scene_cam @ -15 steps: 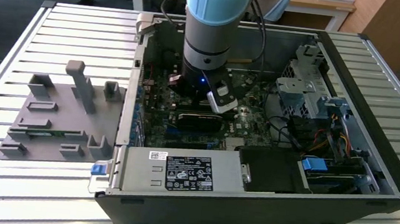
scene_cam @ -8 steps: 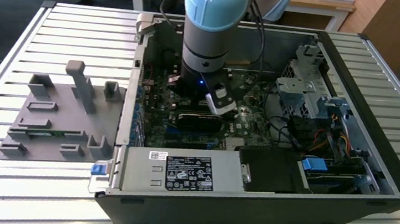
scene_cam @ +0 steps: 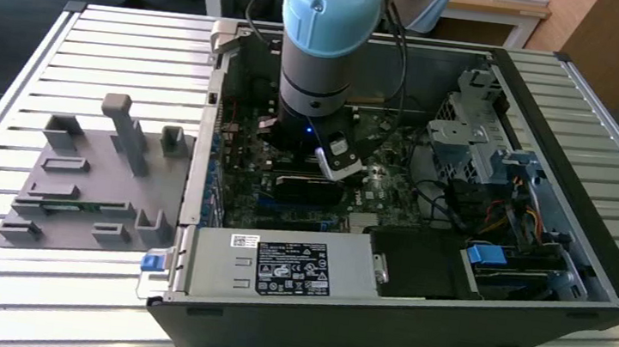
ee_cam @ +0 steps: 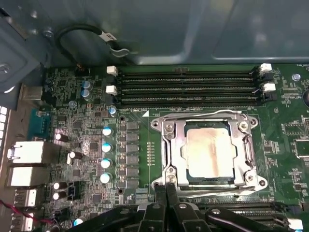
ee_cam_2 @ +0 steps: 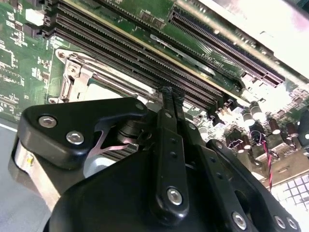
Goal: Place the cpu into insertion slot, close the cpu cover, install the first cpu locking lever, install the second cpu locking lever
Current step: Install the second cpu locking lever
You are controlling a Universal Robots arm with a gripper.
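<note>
First wrist view: the cpu (ee_cam: 209,153) sits seated in the insertion slot (ee_cam: 179,182), and the cpu cover (ee_cam: 177,147) lies flat over it, framing the pale chip face through its window. Placement and cover closing therefore appear complete; judged from this, the locking-lever stage is in hand. A thin wire lever (ee_cam: 203,115) runs along the socket edge beside the memory slots (ee_cam: 186,87). The next move calls for fine alignment on a thin lever. The claw (ee_cam: 166,186) is nearly closed, fingers slightly apart, most likely holding the thin lever, with its tips at the socket corner. In the exterior view the arm (scene_cam: 324,37) reaches down into the open computer case (scene_cam: 577,253) on the counter (scene_cam: 21,65).
</note>
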